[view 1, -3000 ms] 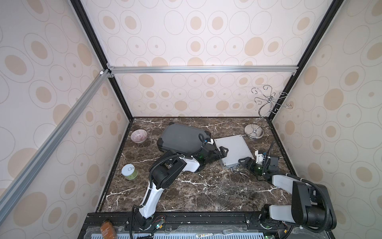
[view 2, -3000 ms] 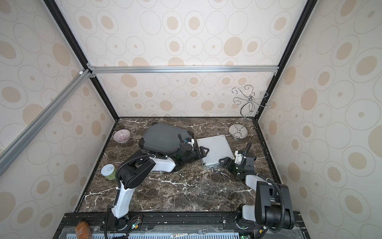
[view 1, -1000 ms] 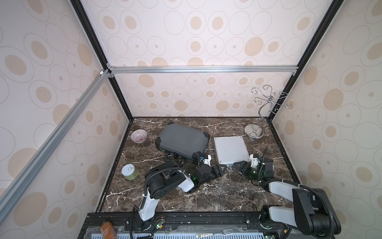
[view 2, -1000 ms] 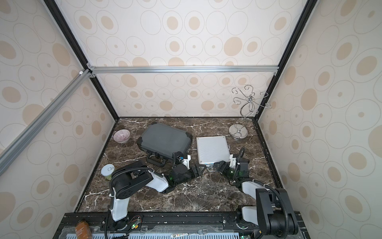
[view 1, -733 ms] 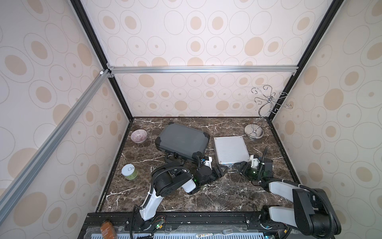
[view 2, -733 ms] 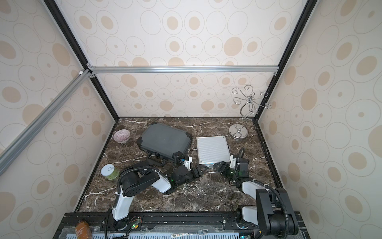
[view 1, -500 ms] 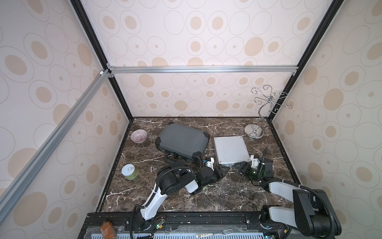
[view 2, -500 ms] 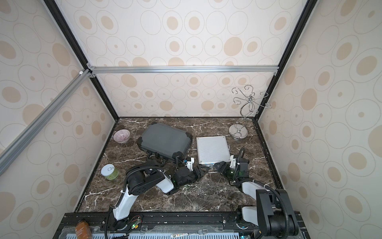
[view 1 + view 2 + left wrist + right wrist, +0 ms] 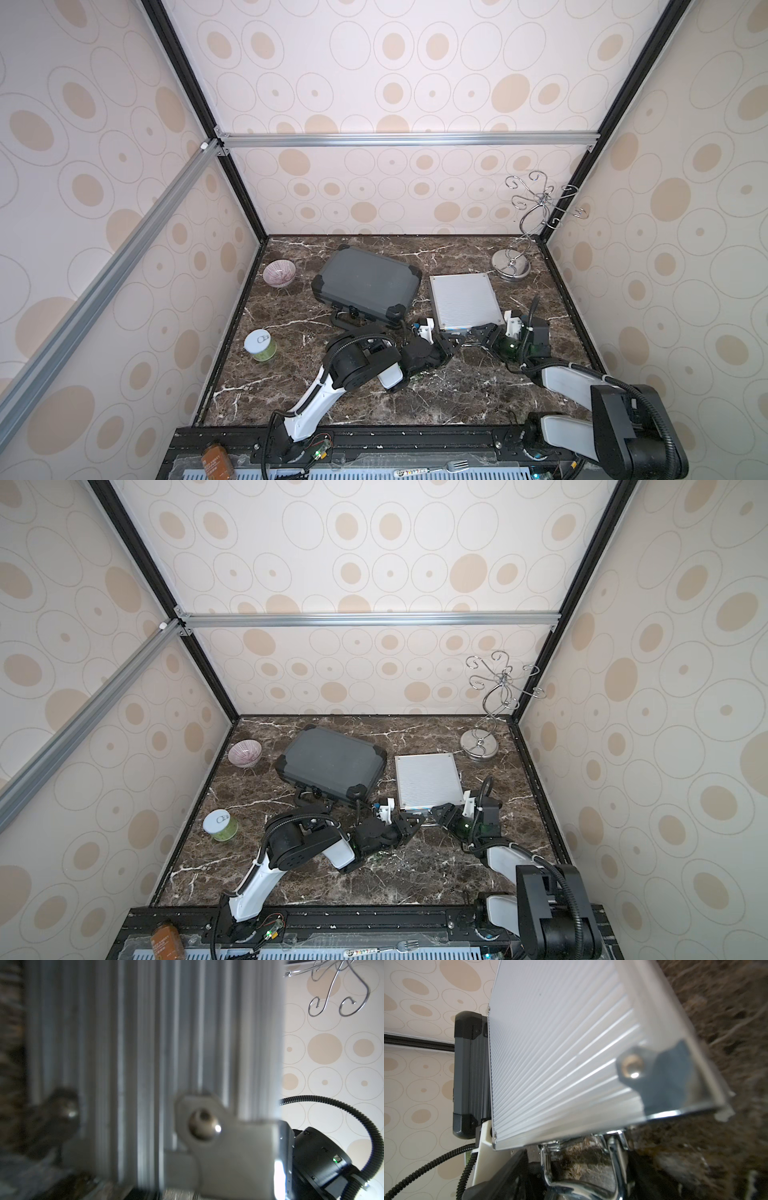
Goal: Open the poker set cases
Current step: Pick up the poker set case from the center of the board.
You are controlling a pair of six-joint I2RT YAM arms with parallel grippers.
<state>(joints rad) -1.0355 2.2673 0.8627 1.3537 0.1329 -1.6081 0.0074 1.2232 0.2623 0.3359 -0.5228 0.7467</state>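
Left wrist view showed left fingers (image 9: 218, 1147), just swung from the silver case's left edge, narrowing at the front of the shut silver case (image 9: 145, 1032) on the surface (image 9: 374, 395), grip unclear, right fingers (image 9: 664, 1080) spread alongside; unlatching seemed due.

A ribbed silver aluminium case (image 9: 560, 1053) fills the view, its chrome handle (image 9: 546, 1165) at the near edge. A blurred grey metal bracket covers its near right corner. A dark grey case with black corners (image 9: 469, 1072) sits just left, on the brown marble desk (image 9: 726, 1022).
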